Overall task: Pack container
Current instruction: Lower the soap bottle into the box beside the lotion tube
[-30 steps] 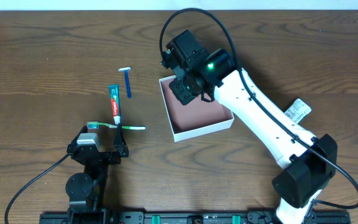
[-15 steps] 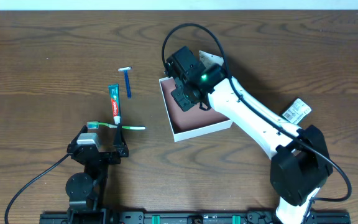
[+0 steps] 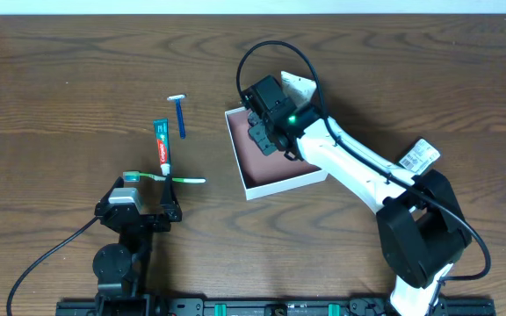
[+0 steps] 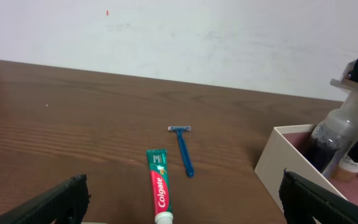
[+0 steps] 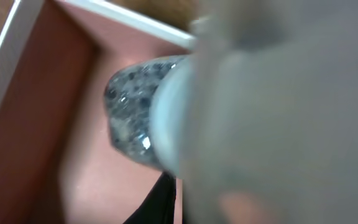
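The container [image 3: 284, 182], a white square box with a pink inside, sits right of the table's middle; its white wall [image 4: 278, 162] shows in the left wrist view. My right gripper [image 3: 266, 132] hangs over its back-left part, shut beside a clear bottle [image 4: 329, 140] with dark speckled contents. The bottle stands upright inside the box and fills the right wrist view [image 5: 129, 118], next to one black finger [image 5: 157, 202]. My left gripper [image 3: 139, 200] is open near the front edge, empty, with the toothpaste cap between its fingers' line [image 4: 191, 208].
A red and green toothpaste tube [image 3: 161, 145] and a blue razor [image 3: 180, 114] lie left of the container. A green toothbrush [image 3: 165, 178] lies just ahead of the left gripper. A white tag [image 3: 420, 156] lies right of the right arm.
The right arm has swung over the container's back-left corner and its jaws have closed beside the bottle. The left arm has not moved.
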